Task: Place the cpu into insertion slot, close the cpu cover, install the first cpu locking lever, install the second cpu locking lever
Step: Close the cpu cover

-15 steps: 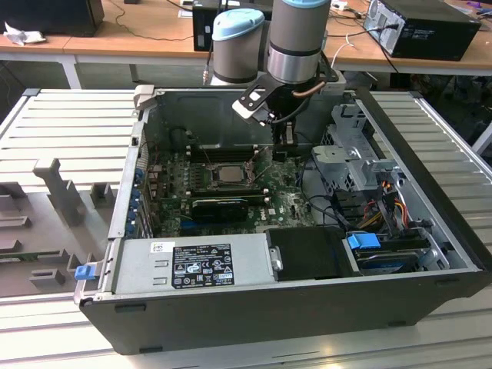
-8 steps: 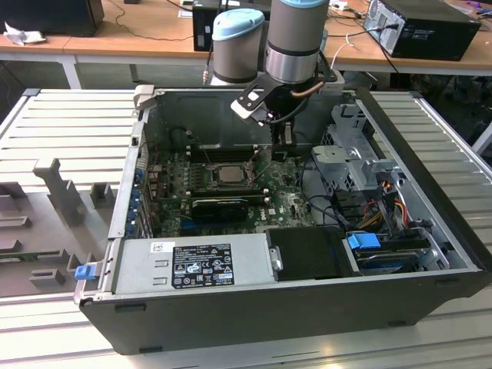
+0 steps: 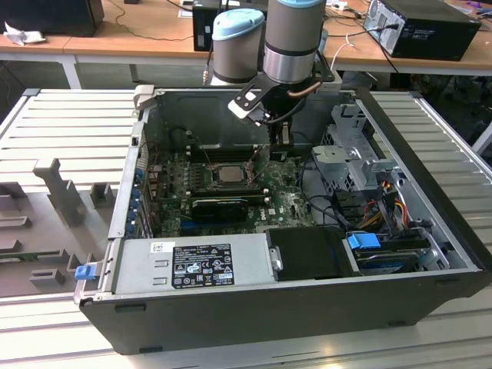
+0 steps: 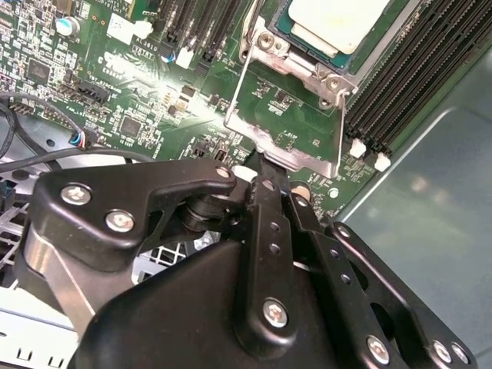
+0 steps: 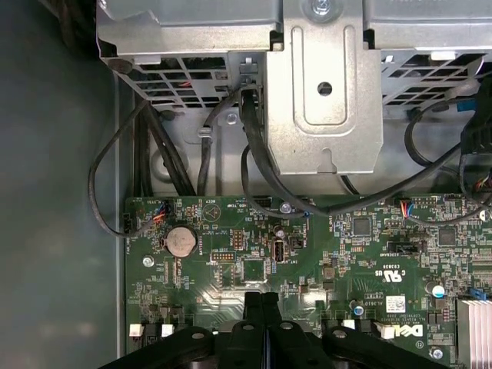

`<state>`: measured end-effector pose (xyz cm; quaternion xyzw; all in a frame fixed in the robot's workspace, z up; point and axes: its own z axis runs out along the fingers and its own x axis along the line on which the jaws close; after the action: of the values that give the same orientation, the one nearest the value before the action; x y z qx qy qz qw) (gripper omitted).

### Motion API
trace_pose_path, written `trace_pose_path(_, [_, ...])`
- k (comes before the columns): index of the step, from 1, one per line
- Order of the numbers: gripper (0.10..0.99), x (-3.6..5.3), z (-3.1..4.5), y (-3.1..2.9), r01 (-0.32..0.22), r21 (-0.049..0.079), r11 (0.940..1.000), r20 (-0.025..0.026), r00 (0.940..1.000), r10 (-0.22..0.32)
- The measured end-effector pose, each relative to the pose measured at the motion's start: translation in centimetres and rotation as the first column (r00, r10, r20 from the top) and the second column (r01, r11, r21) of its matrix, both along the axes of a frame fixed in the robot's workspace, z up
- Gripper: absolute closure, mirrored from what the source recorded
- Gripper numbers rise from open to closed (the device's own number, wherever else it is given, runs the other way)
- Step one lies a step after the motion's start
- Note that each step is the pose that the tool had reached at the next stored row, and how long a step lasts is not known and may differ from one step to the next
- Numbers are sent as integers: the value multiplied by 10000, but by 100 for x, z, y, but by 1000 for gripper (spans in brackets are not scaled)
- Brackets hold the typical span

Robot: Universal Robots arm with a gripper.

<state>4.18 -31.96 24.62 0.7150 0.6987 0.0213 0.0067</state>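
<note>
The cpu (image 4: 338,21) lies pale and silvery in the insertion slot (image 3: 211,175) on the green motherboard (image 4: 154,100); the exterior view shows the cpu (image 3: 228,174) near the board's middle. The cpu cover (image 4: 288,150), a thin silvery frame with a square cut-out, stands tilted up off the slot, hinged at the edge by the chip. My gripper (image 4: 265,165) is shut, its black fingers pressed together, and its tip meets the cover's free edge. In the exterior view the gripper (image 3: 280,142) hangs just to the right of the slot. A thin metal rod (image 4: 247,34) runs beside the slot.
A grey metal drive cage (image 5: 323,100) with black cables (image 5: 154,154) lies close beyond the fingers (image 5: 261,304). Black memory slots (image 4: 400,84) flank the socket, next to the case wall (image 4: 430,215). A black finned block (image 3: 219,206) and the power supply (image 3: 192,265) sit nearer the case's front.
</note>
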Motion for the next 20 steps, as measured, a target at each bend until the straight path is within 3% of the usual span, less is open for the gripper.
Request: trace_pose_path(20, [980,-113,0,0,0,0,10000,0,10000,0])
